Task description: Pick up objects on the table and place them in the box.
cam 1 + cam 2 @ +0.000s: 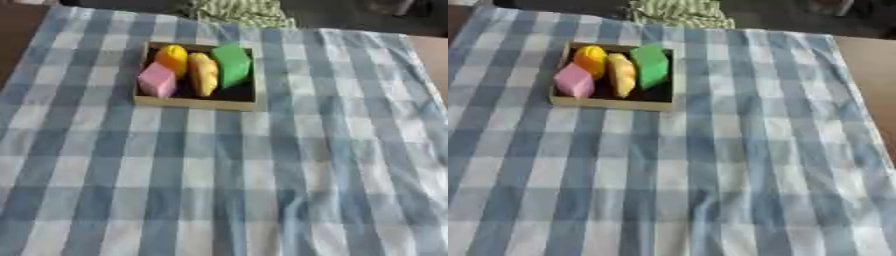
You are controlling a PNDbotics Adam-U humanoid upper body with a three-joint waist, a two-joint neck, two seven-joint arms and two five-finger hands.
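Observation:
A shallow wooden box (194,102) with a dark inside stands on the far left part of the checked cloth. Inside it lie a pink block (157,80) at the left, an orange-yellow rounded piece (172,58) behind it, a long yellow piece (203,74) in the middle and a green block (231,64) leaning at the right. Neither of my hands shows in either view.
The blue and white checked tablecloth (262,175) covers the table, with bare brown table edge (872,70) at the right. A green striped cloth (236,11) lies beyond the far edge.

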